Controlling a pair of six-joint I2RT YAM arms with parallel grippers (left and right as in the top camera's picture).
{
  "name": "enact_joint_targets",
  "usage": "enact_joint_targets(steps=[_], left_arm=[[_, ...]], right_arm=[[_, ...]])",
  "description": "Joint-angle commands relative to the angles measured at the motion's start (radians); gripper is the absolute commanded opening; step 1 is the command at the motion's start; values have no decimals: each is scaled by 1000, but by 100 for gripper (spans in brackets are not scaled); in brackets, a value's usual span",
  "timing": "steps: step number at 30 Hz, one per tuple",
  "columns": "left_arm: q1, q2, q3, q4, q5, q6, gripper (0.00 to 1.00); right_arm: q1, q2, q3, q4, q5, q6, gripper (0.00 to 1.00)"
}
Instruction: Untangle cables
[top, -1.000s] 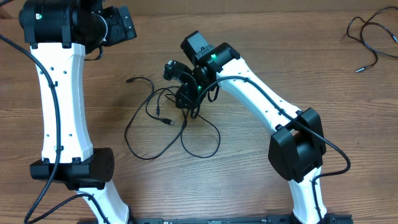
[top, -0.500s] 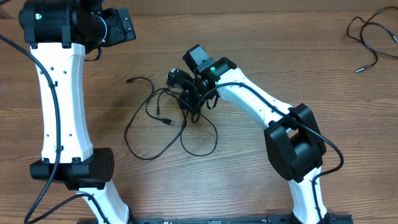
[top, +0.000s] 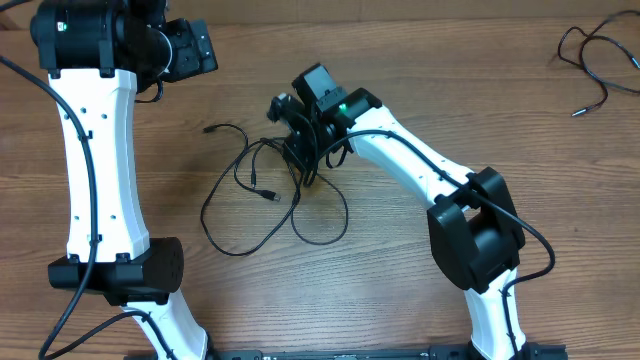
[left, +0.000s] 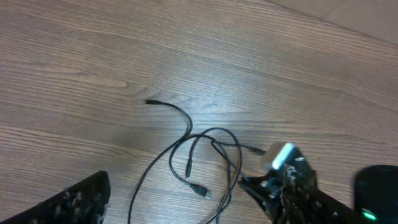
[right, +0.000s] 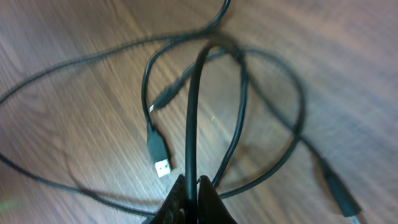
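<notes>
The cables (top: 262, 196) lie as a loose tangle of thin black cords on the wooden table, left of centre. My right gripper (top: 303, 160) is down in the tangle's right side. In the right wrist view, the right gripper (right: 194, 186) is shut on one black strand (right: 192, 106) that rises straight up from its tips, with a silvery-tipped USB plug (right: 160, 157) lying just left of it. My left gripper (top: 204, 48) hovers at the far left, well apart from the cords, open and holding nothing. One of its fingers (left: 76, 202) shows in the left wrist view left of the cables (left: 186, 149).
Another thin black cord (top: 592, 60) lies at the table's far right corner. The left arm's white link (top: 95, 170) stands along the left side. The right arm's link (top: 420, 165) slopes across the middle right.
My right gripper has shut on a strand at the tangle's right side and drawn it slightly toward the far side. The left arm has barely moved.
</notes>
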Motion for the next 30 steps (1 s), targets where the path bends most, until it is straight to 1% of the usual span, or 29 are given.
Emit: enact_joint_targets(steps=[1, 3, 8, 11, 17, 22, 25, 30], left_arm=[[6, 2, -4, -2, -26, 22, 80], [6, 2, -4, -3, -46, 22, 78], [6, 2, -4, -9, -60, 23, 79], [6, 2, -4, -8, -60, 23, 87], [6, 2, -4, -8, -60, 23, 90], [6, 2, -4, -9, -59, 37, 92], [6, 2, -4, -9, -57, 40, 97], [2, 2, -4, -10, -50, 40, 97]], right_arm=[[-10, -130, 112, -3, 57, 20, 4], [-18, -166, 151, -7, 80, 24, 4], [-43, -254, 235, -6, 204, 98, 4], [-64, -310, 272, 14, 237, 93, 4], [-109, -365, 312, 64, 250, 76, 4], [-138, -416, 323, 163, 250, -13, 4], [-153, -449, 323, 241, 250, -26, 4], [-188, -484, 323, 341, 251, -39, 4]])
